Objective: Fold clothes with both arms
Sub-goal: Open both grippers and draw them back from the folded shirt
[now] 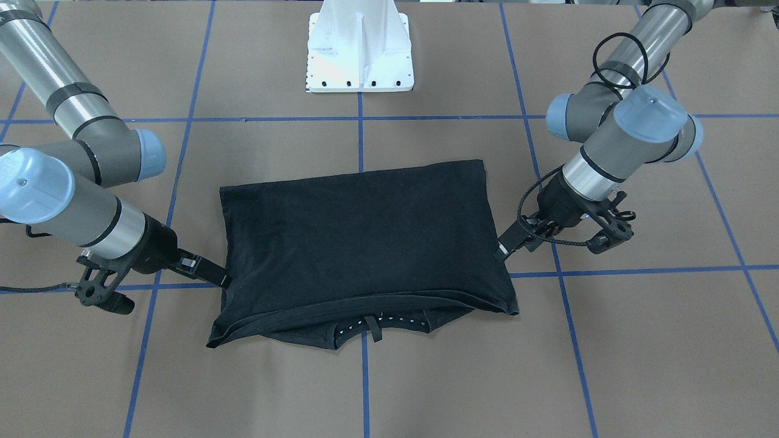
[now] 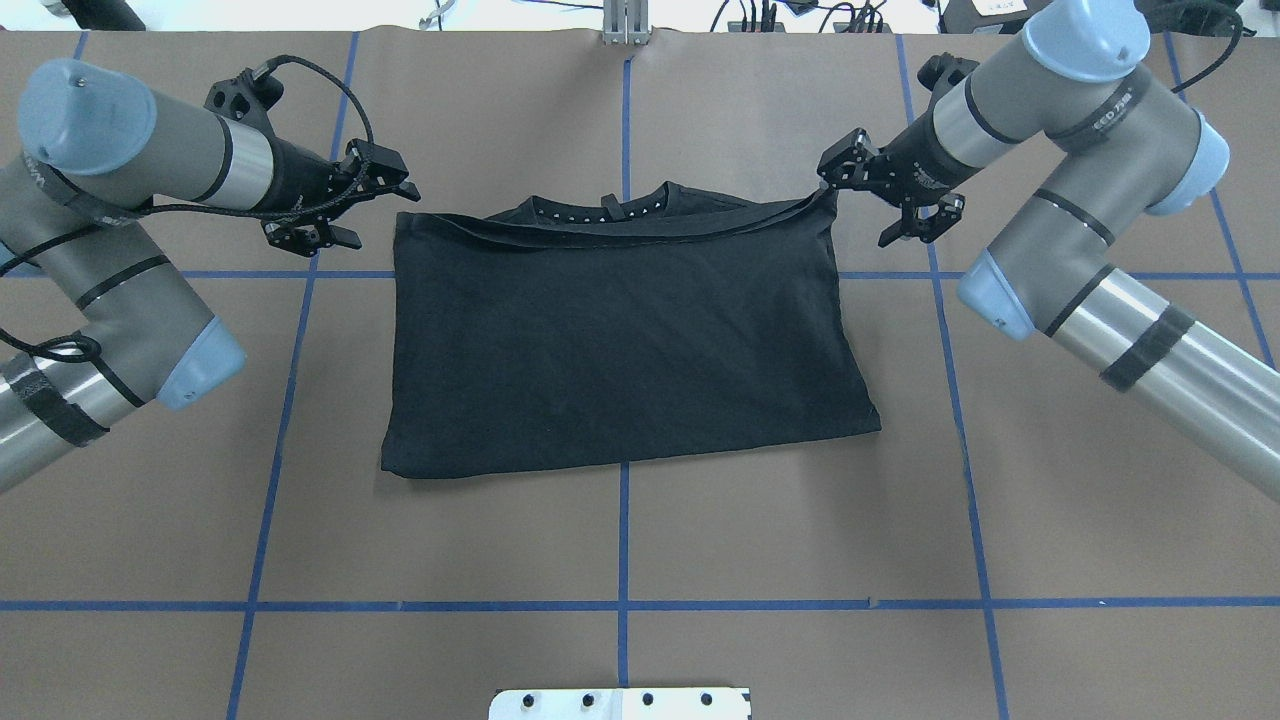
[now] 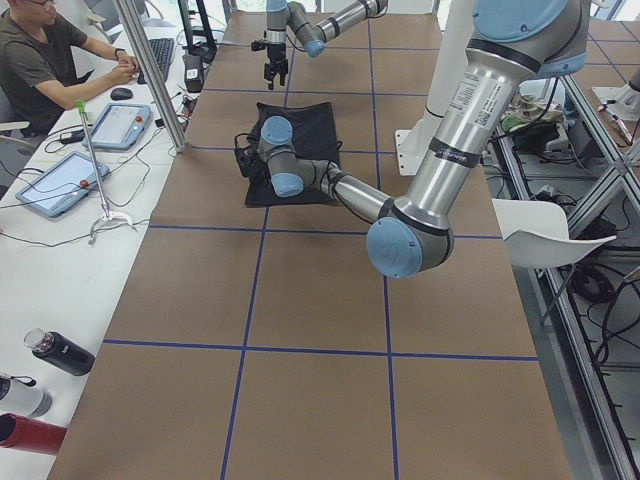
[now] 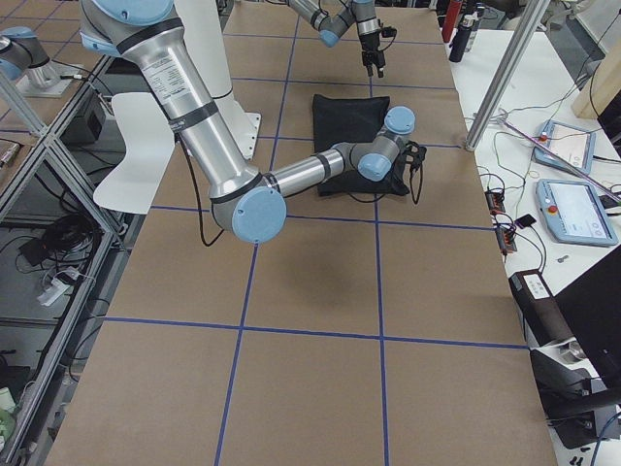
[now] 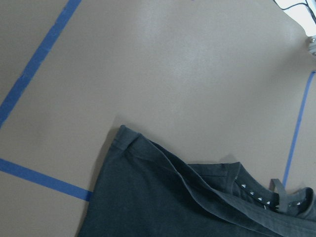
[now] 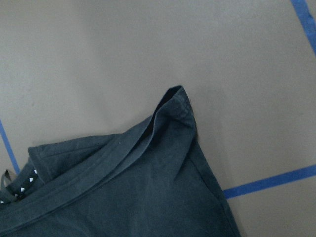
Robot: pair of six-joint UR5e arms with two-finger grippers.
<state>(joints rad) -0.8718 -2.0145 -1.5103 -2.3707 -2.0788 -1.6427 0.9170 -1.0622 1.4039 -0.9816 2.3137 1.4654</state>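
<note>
**Item: black T-shirt [image 2: 620,340].** We record it folded over on itself into a rough rectangle. It lies flat on the brown table [image 2: 620,520], across a blue tape line [image 2: 622,540] and well out from the white pedestal base [image 1: 360,55]. Mostly plain black cloth faces up. At the edge farthest from the robot, the collar [image 2: 600,208] pokes out from under the folded-over hem, with a row of small white marks inside it.

**Position against the grippers.**
- The left gripper [image 1: 504,248] hovers at the shirt's far corner on the robot's left, its tip above the cloth edge. In the left wrist view that corner lies flat.
- The right gripper [image 1: 220,278] sits at the opposite far corner, its tip clear of the cloth. In the right wrist view that corner stands up in a small peak. From overhead, the hem runs in a line toward it.
- The left arm [image 2: 130,140] and right arm [image 2: 1080,100] reach in from either side.

**Legibility.**
- Neither wrist view shows a finger.
- In the top view each gripper's end reads as two separate fingers against the brown table. For either gripper, the jaws stand wide apart, not clamped on the shirt.
- In both side views the near arm covers part of the shirt, and the grippers are too small to read.
- The shirt's lower layers are hidden under the top fold.
- Both arms are cut off at the frame edges.
- A person [image 3: 40,60] sits at a desk beside the table.
</note>
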